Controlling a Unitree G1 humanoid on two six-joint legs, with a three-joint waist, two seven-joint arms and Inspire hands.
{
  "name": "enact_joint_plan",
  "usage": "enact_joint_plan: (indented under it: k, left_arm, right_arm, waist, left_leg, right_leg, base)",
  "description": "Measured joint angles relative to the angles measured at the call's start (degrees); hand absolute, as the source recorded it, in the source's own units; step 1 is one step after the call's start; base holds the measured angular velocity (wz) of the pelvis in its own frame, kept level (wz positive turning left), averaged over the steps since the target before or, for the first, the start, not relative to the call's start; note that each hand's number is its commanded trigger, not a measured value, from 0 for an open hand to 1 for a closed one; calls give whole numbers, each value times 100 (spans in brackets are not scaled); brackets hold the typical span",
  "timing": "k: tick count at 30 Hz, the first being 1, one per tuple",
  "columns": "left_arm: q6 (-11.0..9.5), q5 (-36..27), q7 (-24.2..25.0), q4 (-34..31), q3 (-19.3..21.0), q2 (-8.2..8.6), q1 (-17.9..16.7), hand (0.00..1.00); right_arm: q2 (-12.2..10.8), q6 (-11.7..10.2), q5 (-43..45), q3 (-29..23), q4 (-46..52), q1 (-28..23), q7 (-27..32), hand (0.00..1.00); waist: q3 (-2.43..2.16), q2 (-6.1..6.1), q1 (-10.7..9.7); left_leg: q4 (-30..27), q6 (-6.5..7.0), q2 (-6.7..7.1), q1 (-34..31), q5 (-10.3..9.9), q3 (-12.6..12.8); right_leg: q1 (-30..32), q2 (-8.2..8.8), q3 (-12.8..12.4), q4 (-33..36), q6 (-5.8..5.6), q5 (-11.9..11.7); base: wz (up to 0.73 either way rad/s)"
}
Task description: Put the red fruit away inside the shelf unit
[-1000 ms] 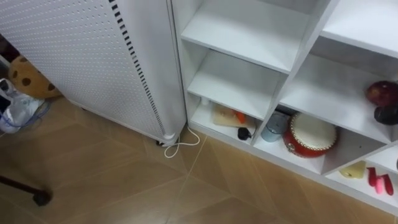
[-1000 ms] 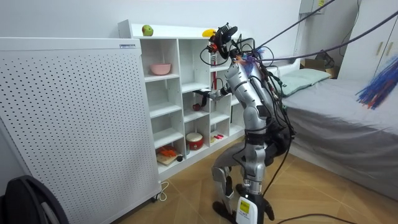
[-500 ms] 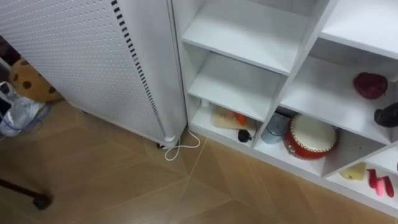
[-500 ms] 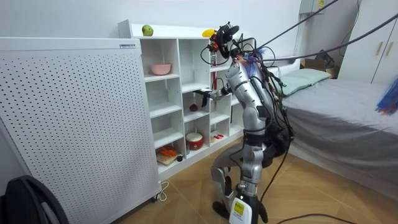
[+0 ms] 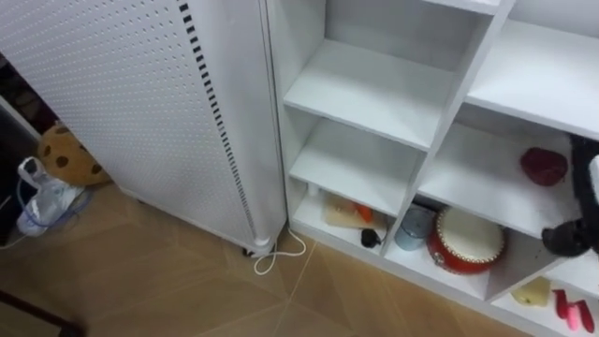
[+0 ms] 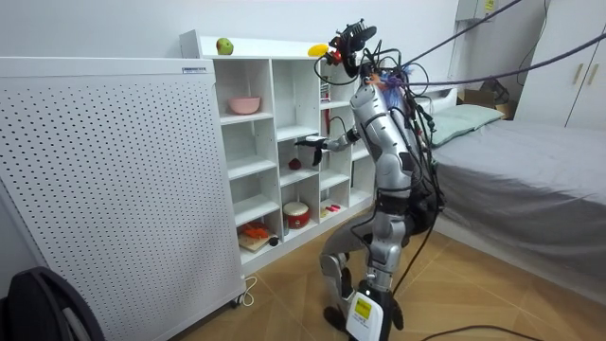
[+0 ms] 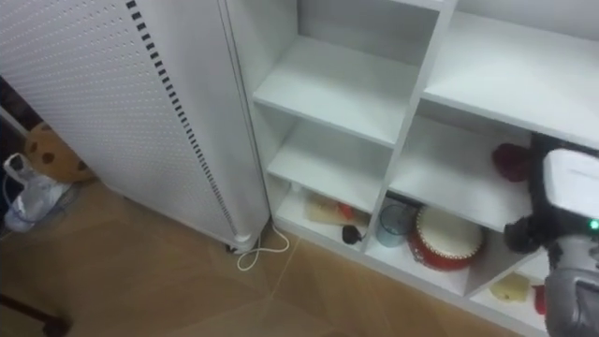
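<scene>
A dark red fruit (image 5: 544, 166) lies on a middle shelf of the white closet (image 5: 374, 94), in its second column. My right hand (image 5: 564, 239) hangs just above and in front of that fruit, apart from it, fingers relaxed and empty. The room view has the same hand (image 6: 311, 143) held out at the shelf front, while I stand at the closet's right end. A green apple (image 6: 224, 45) and a yellow banana (image 6: 317, 50) rest on the closet's top.
A red drum (image 5: 466, 229) and a grey cup (image 5: 414, 227) fill the cell below the fruit. A perforated white panel (image 5: 122, 84) stands left of the closet, with a white cable (image 5: 276, 255) on the wood floor. A bed (image 6: 511, 161) lies behind me.
One second ago my right hand was almost fully open near the red fruit on the shelf. It opened fully and drew back. I straightened up, so the eye views shifted.
</scene>
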State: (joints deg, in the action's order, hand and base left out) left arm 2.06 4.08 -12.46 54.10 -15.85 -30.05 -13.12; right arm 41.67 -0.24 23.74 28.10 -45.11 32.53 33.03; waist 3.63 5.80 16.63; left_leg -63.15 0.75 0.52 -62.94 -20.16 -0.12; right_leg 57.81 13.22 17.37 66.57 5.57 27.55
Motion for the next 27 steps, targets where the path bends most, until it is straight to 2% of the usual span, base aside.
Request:
enact_joint_plan:
  k: [2, 6, 9, 11, 13, 15, 16, 18, 20, 22, 24, 25, 27]
  left_arm:
    - [5, -4, 75, 124, 16, 0, -1, 0]
    - [-81, -8, 136, 141, 4, 67, 18, 0]
    - [-119, -18, 193, 288, -9, 130, 134, 0]
    - [-123, -11, 196, 519, -11, 248, 278, 0]
    - [-127, -14, 217, 749, 0, 383, 497, 0]
    - [-170, -9, 229, 789, 4, 439, 540, 0]
    - [-214, -11, 246, 789, 2, 466, 536, 0]
    - [-255, -9, 243, 801, 5, 523, 530, 0]
    - [-261, 8, 164, 873, 31, 671, 530, 0]
    - [-287, 48, 93, 844, 83, 911, 438, 0]
    - [-328, 91, -140, 740, 238, 1093, 270, 0]
    - [-375, 219, -291, 647, 401, 1216, 132, 0]
    - [-392, 281, -497, 509, 564, 1359, -69, 0]
  right_arm:
    - [0, -37, 290, -6, 415, -336, -130, 0]
    - [-23, -244, 606, 3, 1047, -1163, -602, 0]
    - [-164, -275, 818, 4, 1253, -1753, -1044, 0]
    - [-348, -274, 788, 0, 1280, -2036, -1300, 0]
    - [-637, -278, 799, -11, 1273, -2443, -1601, 0]
    - [-861, -291, 845, -14, 1272, -2710, -1846, 0]
    - [-982, -348, 808, -20, 1207, -2845, -1983, 0]
    - [-1127, -367, 802, -49, 1164, -3125, -2163, 0]
    - [-1285, -415, 767, -59, 933, -3418, -2230, 0]
    - [-1562, -417, 701, -195, 501, -3829, -2250, 0]
    - [-1820, -403, 543, -402, 60, -4056, -2251, 0]
    - [-1946, -408, 447, -610, -126, -4274, -2233, 0]
    - [-2099, -387, 88, -866, -369, -4522, -2226, 0]
  waist:
    - [-1, -7, 81]
    - [-25, -2, 96]
    - [-57, -9, 77]
    - [-75, -47, 51]
    - [-117, -57, 37]
    - [-152, -48, 15]
    - [-164, -65, -76]
    - [-185, -81, -113]
    - [-219, -144, -206]
    - [-277, -251, -341]
    - [-308, -285, -523]
    - [-334, -312, -601]
    - [-353, -335, -707]
  left_leg:
    - [65, -52, -97, 144, -31, -15]
    - [489, -113, -139, 512, 61, -9]
    - [715, -141, -161, 799, 109, -51]
    - [849, -160, -171, 998, 118, -119]
    - [1093, -191, -192, 1280, 144, -160]
    - [1314, -197, -192, 1490, 194, -165]
    - [1481, -179, -191, 1652, 235, -151]
    - [1786, -154, -184, 1955, 308, -119]
    - [2071, -132, -189, 2322, 346, -94]
    - [2515, -90, -149, 2923, 412, -65]
    - [2984, -52, -59, 3391, 524, -50]
    - [3280, -30, -64, 3717, 585, -7]
    - [3729, -6, -60, 4250, 657, 148]
  right_leg:
    - [-142, -152, -9, -172, 8, -66]
    - [-503, -272, 22, -616, 25, -233]
    - [-850, -349, 136, -924, 68, -302]
    - [-1096, -426, 191, -1131, 76, -344]
    - [-1412, -515, 234, -1434, 53, -403]
    - [-1619, -554, 248, -1671, 38, -460]
    - [-1778, -567, 263, -1842, 21, -503]
    - [-2059, -594, 264, -2136, -12, -594]
    - [-2442, -625, 310, -2467, -41, -684]
    - [-3053, -663, 315, -2934, -154, -773]
    - [-3499, -645, 314, -3319, -250, -843]
    - [-3794, -647, 312, -3586, -303, -912]
    - [-4264, -661, 306, -3988, -362, -1019]
  base:
    - [-32]
    - [-5]
    - [1]
    - [2]
    - [5]
    - [2]
    - [6]
    - [3]
    - [0]
    - [8]
    - [11]
    - [0]
    - [-16]
